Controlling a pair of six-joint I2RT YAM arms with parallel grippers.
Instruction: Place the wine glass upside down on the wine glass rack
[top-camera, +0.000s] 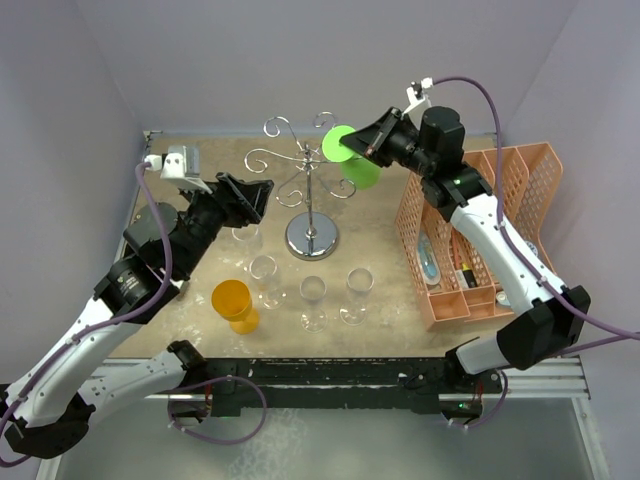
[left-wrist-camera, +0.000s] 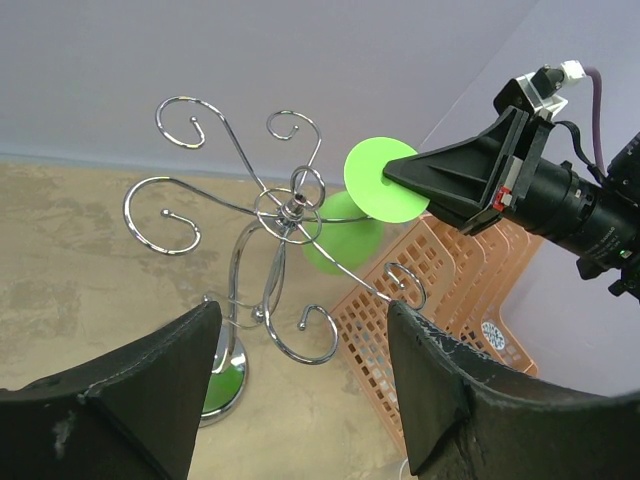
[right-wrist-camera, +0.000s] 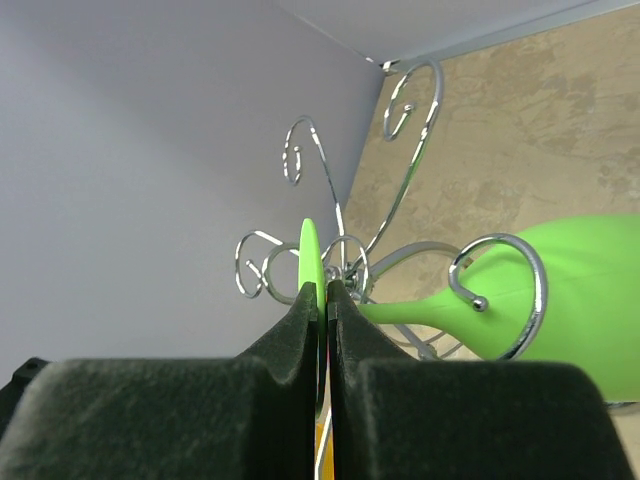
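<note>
One wine glass (top-camera: 352, 162), foot between right jaws

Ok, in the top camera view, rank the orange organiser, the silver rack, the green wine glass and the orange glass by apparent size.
1. orange organiser
2. wine glass rack
3. green wine glass and orange glass look alike; the green one is raised nearer the camera, so unranked.

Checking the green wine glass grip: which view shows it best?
Right wrist: the right tool pinches the green wine glass by its foot, edge-on, stem and bowl visible. Left wrist shows the foot face-on, bowl partly behind the rack. Top external shows it small.
</note>
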